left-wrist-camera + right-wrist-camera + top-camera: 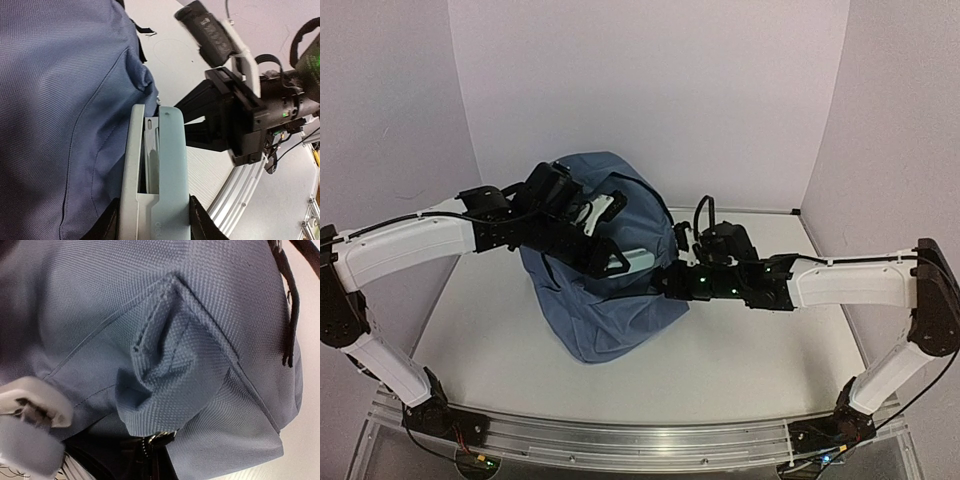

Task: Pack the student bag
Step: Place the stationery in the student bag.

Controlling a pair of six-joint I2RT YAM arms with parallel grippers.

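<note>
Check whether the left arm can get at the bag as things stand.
Probably yes. The left gripper, holding a stapler, sits right against the bag with nothing between them. The right gripper, pinching a fold of fabric beside it, leaves little room.

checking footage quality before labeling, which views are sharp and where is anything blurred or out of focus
top external: even soft light, faint shadow under the student bag; left wrist: stapler crisp, right arm behind it dim and softer; right wrist: bag weave sharp in the middle, pale stapler end at lower left blurred.
</note>
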